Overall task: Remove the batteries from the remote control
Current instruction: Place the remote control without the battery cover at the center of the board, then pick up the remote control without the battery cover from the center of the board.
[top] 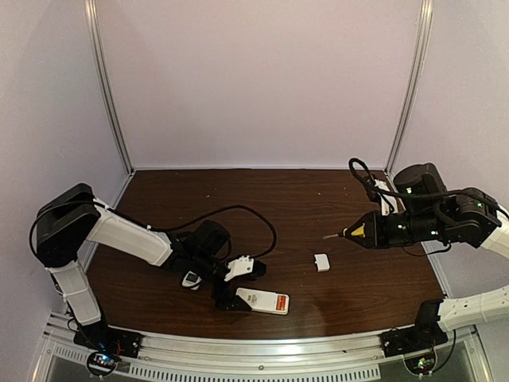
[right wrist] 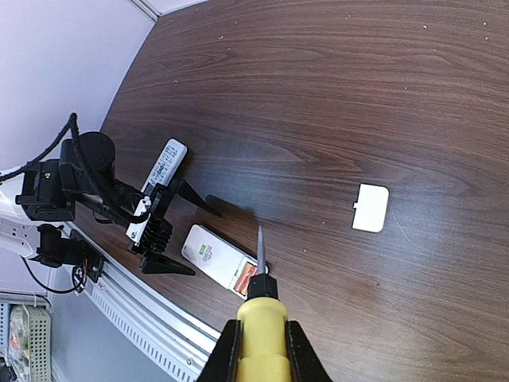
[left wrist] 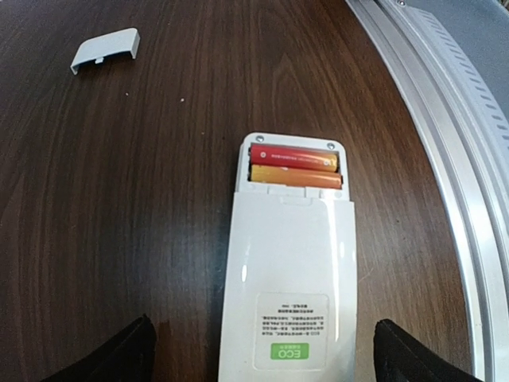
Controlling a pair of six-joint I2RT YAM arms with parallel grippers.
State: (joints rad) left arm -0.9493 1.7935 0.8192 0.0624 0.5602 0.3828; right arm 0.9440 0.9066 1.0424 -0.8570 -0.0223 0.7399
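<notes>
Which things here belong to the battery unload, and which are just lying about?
Job: open remote; two batteries, still in its bay; screwdriver, in right gripper; left gripper, jaws open at the remote's end.
Lying about: loose white cover; second remote, beside the left gripper.

Orange-red batteries [left wrist: 294, 157], white remote [left wrist: 286, 270]

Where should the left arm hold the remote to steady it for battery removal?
Pinch the remote by its long edges at the labelled end, coming in at a slant from that end. It lies flat, back up, with the batteries exposed at the other end, so that grip likely leaves them free to lift out. The open left tool straddles that end.
</notes>
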